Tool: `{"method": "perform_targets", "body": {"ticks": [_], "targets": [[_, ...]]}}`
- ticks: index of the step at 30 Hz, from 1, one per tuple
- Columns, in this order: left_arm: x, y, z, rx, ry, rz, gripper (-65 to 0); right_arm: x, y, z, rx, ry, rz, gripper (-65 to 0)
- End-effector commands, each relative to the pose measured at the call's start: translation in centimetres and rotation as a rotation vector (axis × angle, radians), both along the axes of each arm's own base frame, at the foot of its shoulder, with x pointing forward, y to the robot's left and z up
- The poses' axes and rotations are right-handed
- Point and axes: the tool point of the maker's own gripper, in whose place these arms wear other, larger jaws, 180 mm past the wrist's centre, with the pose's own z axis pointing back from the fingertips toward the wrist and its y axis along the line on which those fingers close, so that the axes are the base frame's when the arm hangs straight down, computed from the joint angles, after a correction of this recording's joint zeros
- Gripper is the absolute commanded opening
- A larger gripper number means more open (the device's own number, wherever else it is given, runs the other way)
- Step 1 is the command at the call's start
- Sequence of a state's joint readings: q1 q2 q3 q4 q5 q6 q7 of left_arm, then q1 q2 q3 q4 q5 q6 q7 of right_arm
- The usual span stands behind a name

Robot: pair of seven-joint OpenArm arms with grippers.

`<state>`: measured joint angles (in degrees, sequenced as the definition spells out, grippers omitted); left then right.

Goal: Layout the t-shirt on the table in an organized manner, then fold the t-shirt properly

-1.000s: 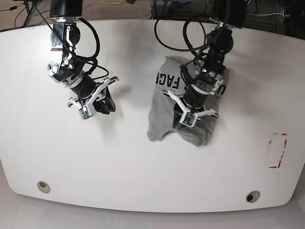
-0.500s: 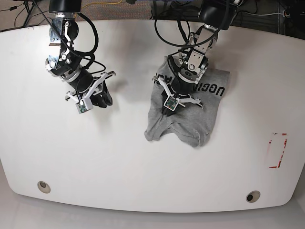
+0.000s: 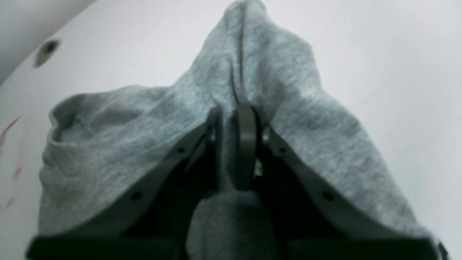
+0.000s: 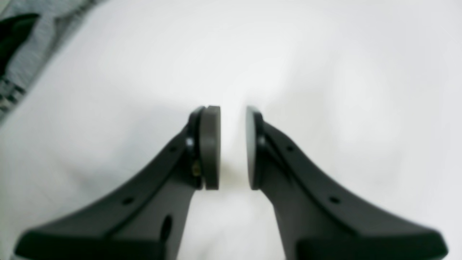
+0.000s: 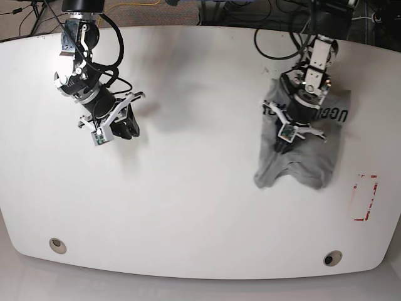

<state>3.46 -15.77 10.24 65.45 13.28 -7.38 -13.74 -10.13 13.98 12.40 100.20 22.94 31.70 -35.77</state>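
Observation:
The heather-grey t-shirt (image 5: 301, 166) lies bunched on the right half of the white table (image 5: 188, 207), with black lettering showing near its top right. My left gripper (image 5: 280, 143) sits over the shirt's left part. In the left wrist view this gripper (image 3: 231, 112) is shut on a ridge of the t-shirt (image 3: 288, 90), and cloth fills the space between the pads. My right gripper (image 5: 125, 128) hovers over bare table at the far left. Its pads (image 4: 211, 144) stand a little apart with nothing between them. A corner of the t-shirt (image 4: 29, 54) shows at that view's top left.
A red-outlined rectangle (image 5: 365, 197) is marked near the table's right edge, just right of the shirt. Two round grommet holes (image 5: 57, 244) (image 5: 331, 258) sit near the front edge. Black cables hang behind the table's far edge.
My left gripper has dragged the t-shirt to the right across the table, from the middle toward the red mark. The right arm has drifted slightly up and left.

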Motion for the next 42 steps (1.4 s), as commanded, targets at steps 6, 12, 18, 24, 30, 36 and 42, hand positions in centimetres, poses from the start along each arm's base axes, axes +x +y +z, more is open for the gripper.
{"method": "perform_targets", "body": {"ticks": [6,12,18,24,30,36,42], "targets": [[-7.5,9.3,-6.2,0.166,0.374,0.078,-59.4,0.9,0.4,2.2,0.014,-0.075,0.011,-54.1],[-9.1,12.9,-5.5,0.180,0.407,0.087,-59.4,0.4,0.5,1.7,0.016,-0.060,0.013,-54.1],[-8.9,16.5,-4.0,0.225,0.395,0.112,-59.4,0.2,0.6,1.8,0.016,-0.061,0.015,-54.1],[-8.5,19.5,-2.4,0.292,0.385,0.118,-59.4,-0.5,0.7,1.5,0.014,-0.050,0.018,-54.1],[-8.1,21.7,-1.0,0.348,0.377,0.118,-59.4,-0.7,0.8,1.7,0.012,-0.054,0.024,-54.1],[-7.9,23.6,0.2,0.396,0.376,0.121,-59.4,-0.7,0.8,1.7,0.012,-0.054,0.024,-54.1],[-7.8,25.7,1.5,0.356,0.347,0.158,-59.4,-0.8,0.8,1.7,0.012,-0.052,0.024,-54.1]]}}
